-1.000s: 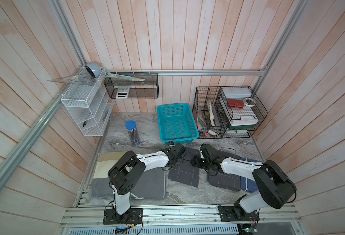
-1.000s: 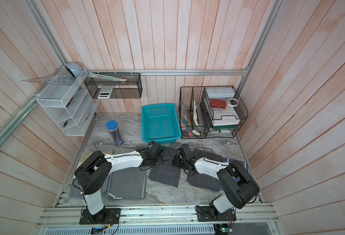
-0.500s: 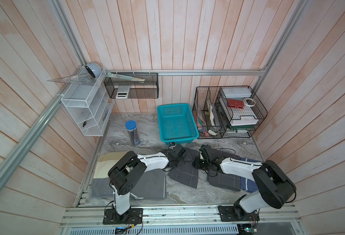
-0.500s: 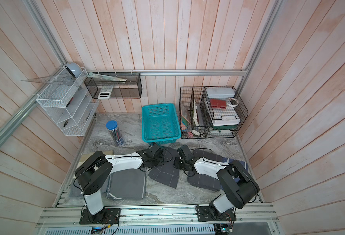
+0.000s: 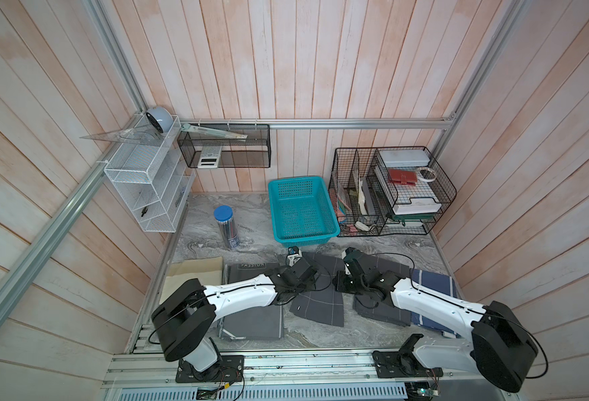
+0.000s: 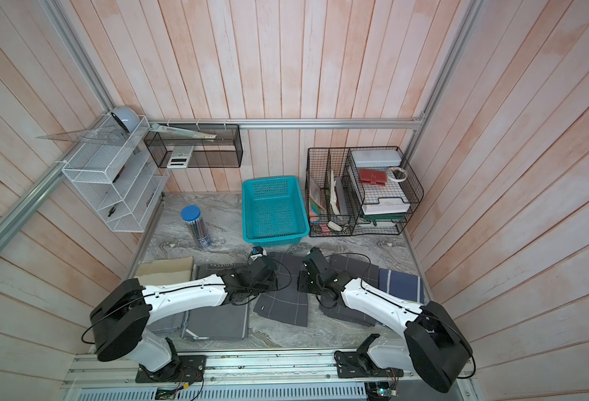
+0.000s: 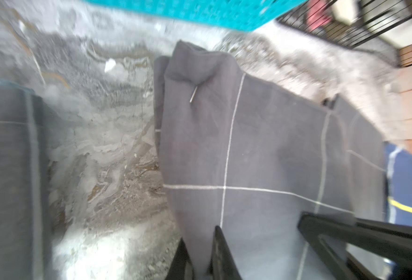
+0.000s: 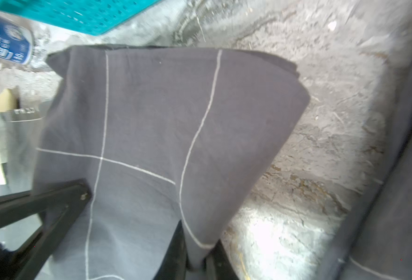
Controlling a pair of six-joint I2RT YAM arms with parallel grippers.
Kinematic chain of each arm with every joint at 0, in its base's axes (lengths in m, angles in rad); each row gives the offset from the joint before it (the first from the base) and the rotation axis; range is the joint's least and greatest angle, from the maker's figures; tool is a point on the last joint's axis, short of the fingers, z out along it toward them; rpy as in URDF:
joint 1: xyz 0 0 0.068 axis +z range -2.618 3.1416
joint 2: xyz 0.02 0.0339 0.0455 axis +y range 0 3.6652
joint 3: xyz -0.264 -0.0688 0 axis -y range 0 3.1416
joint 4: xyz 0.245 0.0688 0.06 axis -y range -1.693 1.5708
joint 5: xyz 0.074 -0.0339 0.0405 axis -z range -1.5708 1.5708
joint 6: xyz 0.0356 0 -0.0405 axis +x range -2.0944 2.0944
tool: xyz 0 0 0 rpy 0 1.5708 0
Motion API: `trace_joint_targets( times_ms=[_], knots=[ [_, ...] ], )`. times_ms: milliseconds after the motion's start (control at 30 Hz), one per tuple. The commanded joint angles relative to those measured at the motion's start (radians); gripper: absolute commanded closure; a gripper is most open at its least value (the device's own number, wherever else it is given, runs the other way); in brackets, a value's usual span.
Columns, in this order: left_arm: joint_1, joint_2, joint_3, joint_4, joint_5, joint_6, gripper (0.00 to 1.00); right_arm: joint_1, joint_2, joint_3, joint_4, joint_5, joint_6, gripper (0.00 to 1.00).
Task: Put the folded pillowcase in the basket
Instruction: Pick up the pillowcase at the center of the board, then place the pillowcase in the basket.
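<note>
We have the pillowcase (image 5: pixel 317 302), dark grey with thin white grid lines, between our two arms on the table (image 5: pixel 251 215), just in front of the basket (image 5: pixel 305 236) and not yet in it. The left hand (image 7: pixel 199 244) is pinched narrow on one edge of the fold, and the right hand (image 8: pixel 196 249) is pinched the same way on the opposite side, so the cloth hangs between the two grips. Whether its far edge rests on the table we cannot tell. The step in hand looks like the lift and carry. To do it well, we should raise both hands together and level, keeping them the same way apart so the fold stays taut and does not open. We should clear the basket's near rim with the lowest hanging edge before going forward, since a dragging corner could catch on the rim or push the basket back. We should centre over the basket, stay off the organizer (image 5: pixel 390 194) beside it, lower until the cloth settles on the lattice bottom, and only then let go with both hands at once. The other cloths (image 5: pixel 380 309) nearby should stay untouched.
</note>
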Motion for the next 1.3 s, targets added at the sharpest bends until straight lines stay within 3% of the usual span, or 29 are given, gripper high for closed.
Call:
trace_joint_targets(
  times_ms=[0, 300, 533, 900, 1267],
  knots=[
    [-0.007, -0.084, -0.005, -0.038, -0.103, -0.022, 1.0, 0.014, -0.053, 0.074, -0.115, 0.06, -0.01, 1.0],
    [0.0, -0.198, 0.114, -0.189, -0.253, 0.021, 1.0, 0.019, -0.094, 0.246, -0.142, 0.161, -0.101, 1.0],
    [0.144, -0.161, 0.252, -0.224, -0.213, 0.092, 1.0, -0.042, 0.059, 0.444, -0.128, 0.135, -0.206, 1.0],
    [0.371, 0.091, 0.535, -0.252, -0.081, 0.166, 1.0, -0.197, 0.475, 0.884, -0.141, -0.019, -0.286, 1.0],
    [0.475, 0.396, 0.817, -0.298, -0.034, 0.171, 1.0, -0.259, 0.844, 1.306, -0.247, -0.046, -0.362, 1.0]
  ],
)
